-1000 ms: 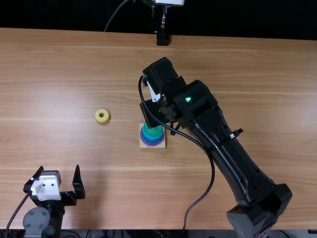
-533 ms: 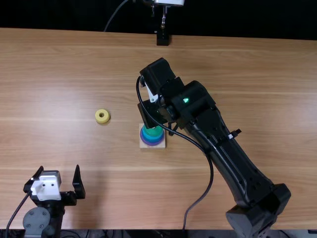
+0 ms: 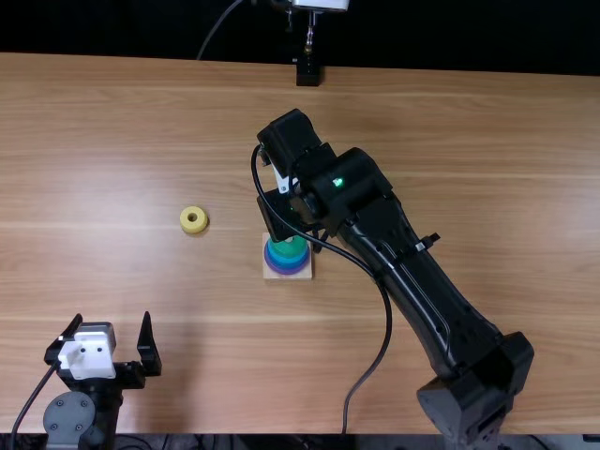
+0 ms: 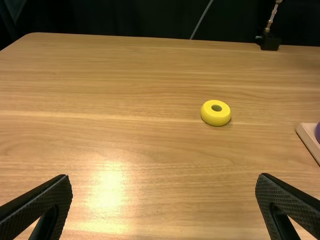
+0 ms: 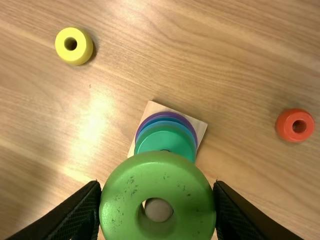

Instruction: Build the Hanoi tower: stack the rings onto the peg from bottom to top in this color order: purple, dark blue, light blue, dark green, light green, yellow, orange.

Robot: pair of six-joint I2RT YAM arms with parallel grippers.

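Observation:
My right gripper [image 3: 283,214] hangs over the tower in the top view. In the right wrist view, my right gripper [image 5: 158,197] is shut on the light green ring [image 5: 187,182], with the peg's round top [image 5: 159,210] visible through the hole. Below it, the wooden base [image 5: 196,126] bears purple, dark blue, light blue and dark green [image 5: 167,141] rings. The yellow ring [image 3: 193,220] lies flat left of the tower. A red-orange ring [image 5: 295,125] lies on the table. At the near left, my left gripper [image 3: 108,328] stands open; in the left wrist view, nothing is between the left gripper's [image 4: 162,197] fingers.
The right arm [image 3: 427,291] stretches from the near right edge to the tower, its cable looping beside it. A black stand [image 3: 307,71] is at the table's far edge.
The right arm has shifted slightly left in the top view, its gripper still over the tower. The left arm and the yellow ring have kept still.

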